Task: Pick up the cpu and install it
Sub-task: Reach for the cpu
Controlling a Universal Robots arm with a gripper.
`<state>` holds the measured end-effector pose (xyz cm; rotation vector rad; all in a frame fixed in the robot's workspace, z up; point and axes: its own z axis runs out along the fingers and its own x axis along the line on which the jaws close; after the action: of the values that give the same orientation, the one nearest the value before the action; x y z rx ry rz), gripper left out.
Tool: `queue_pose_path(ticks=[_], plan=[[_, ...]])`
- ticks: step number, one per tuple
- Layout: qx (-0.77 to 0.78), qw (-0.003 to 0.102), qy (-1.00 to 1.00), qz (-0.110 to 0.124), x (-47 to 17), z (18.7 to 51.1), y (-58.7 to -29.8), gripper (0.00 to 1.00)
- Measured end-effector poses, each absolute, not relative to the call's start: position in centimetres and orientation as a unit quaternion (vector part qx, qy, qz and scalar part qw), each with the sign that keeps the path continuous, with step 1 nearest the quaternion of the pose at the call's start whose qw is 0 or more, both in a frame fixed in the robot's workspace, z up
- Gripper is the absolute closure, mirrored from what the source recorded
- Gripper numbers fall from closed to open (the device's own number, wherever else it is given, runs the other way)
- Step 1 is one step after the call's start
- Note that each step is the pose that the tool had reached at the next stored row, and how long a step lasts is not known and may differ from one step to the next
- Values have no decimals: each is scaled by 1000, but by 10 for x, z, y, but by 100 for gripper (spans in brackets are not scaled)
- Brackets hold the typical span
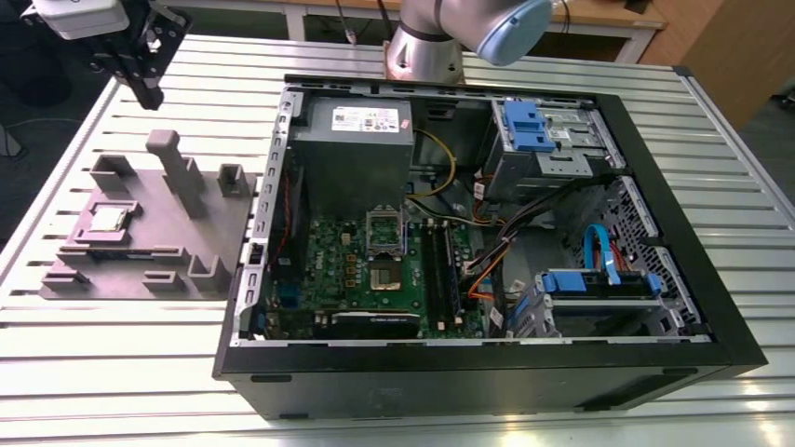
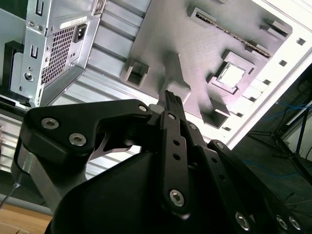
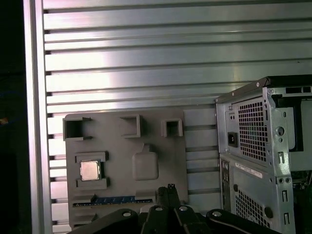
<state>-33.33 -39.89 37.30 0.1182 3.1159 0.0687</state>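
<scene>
In the grey fixture sits the cpu, recessed.

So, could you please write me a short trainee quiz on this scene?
1. True or false: the cpu sits in the grey fixture, outside the computer case.
2. The gripper is: A) gripping the cpu; B) above the table, near the fixture, empty; C) inside the case.
3. Fill in: in the exterior view, the fixture lies to the case's ___.
Key: 1 true; 2 B; 3 left.
</scene>
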Motion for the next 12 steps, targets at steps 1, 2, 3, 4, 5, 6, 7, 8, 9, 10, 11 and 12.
queue_pose_path(ticks=[1, 2, 3, 4, 5, 6, 7, 8, 9, 10, 11, 12], plan=[[38, 11, 999, 22, -335, 373, -399, 90], [38, 11, 999, 22, -335, 373, -399, 90], [38, 11, 999, 22, -335, 373, -399, 90], [38, 11, 999, 22, -336, 373, -399, 90], [38, 11, 999, 22, -336, 373, -399, 90], [38, 11, 999, 22, -336, 373, -399, 90], [38, 11, 999, 22, -337, 373, -399, 90], [38, 11, 999, 22, -337, 373, -399, 90], [38, 11, 999, 22, -337, 373, -399, 90], [38, 11, 999, 22, -337, 373, -399, 90], [38, 11, 999, 22, -338, 373, -399, 90], [38, 11, 999, 22, -338, 373, -399, 90]])
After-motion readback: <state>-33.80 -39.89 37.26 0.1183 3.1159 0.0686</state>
